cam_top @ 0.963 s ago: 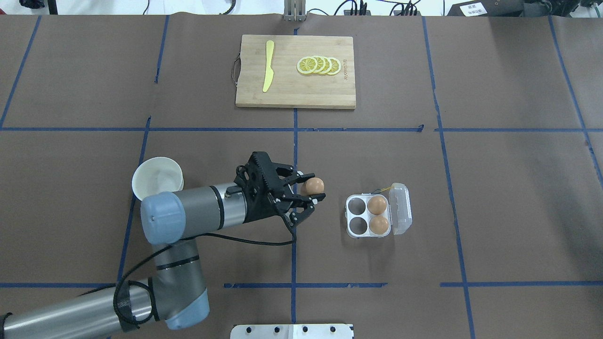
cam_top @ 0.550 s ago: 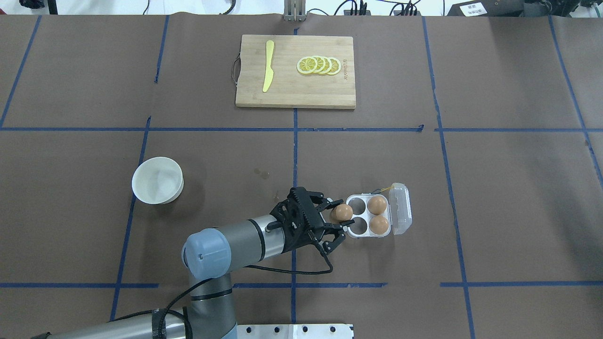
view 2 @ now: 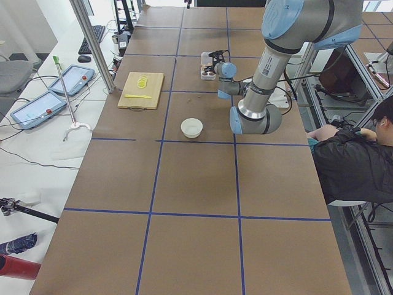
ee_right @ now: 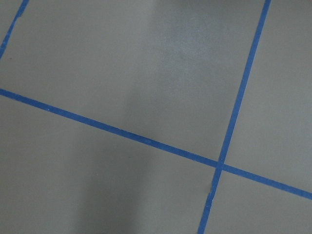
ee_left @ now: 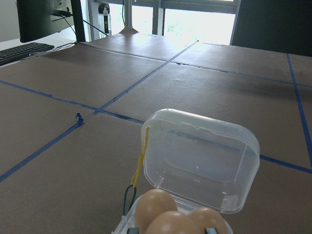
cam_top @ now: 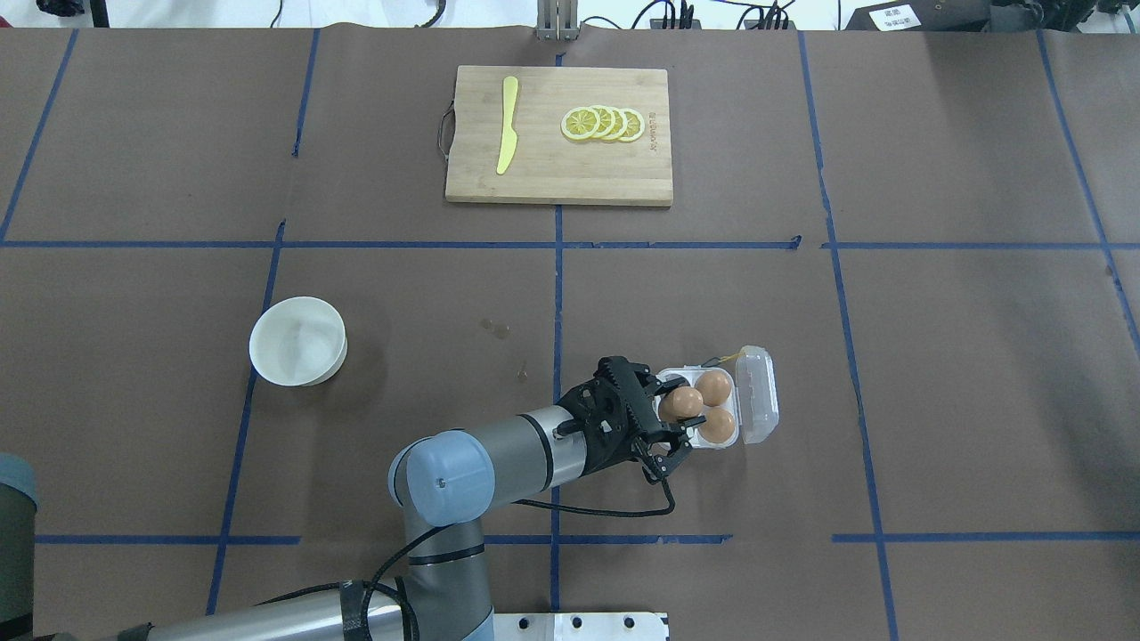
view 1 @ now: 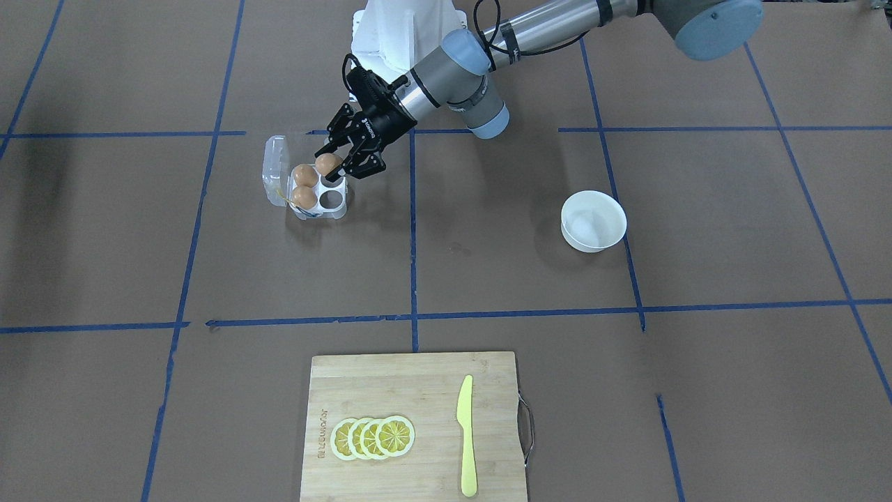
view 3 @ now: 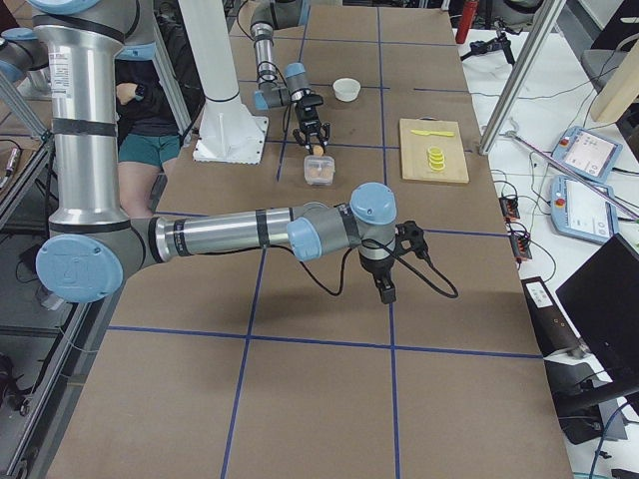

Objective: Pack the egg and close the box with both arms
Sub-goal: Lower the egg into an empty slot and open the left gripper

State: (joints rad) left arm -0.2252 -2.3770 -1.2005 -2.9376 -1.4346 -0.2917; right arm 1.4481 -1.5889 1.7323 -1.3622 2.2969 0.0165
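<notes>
My left gripper (cam_top: 677, 411) is shut on a tan-brown egg (cam_top: 683, 401) and holds it just over the left-hand cells of the box (cam_top: 759, 396). The box is a clear carton whose lid stands open on its right side. Two more eggs (cam_top: 712, 387) (cam_top: 718, 425) sit in its right cells. From the front, the held egg (view 1: 326, 164) hangs between the black fingers above the carton (view 1: 333, 201). The left wrist view has the open lid (ee_left: 200, 161) and yellow string (ee_left: 141, 161) close ahead. My right gripper (view 3: 384, 286) hangs over bare table far from the box; it is open.
A white bowl (cam_top: 297, 341) stands to the left of the box. A wooden cutting board (cam_top: 559, 169) with a yellow knife (cam_top: 508, 125) and lemon slices (cam_top: 603, 124) lies at the far side. A seated person (view 2: 356, 160) is beside the table.
My left arm has carried the egg rightward, from near the table's centre line to over the carton's left cells. The carton and its two eggs have not moved.
</notes>
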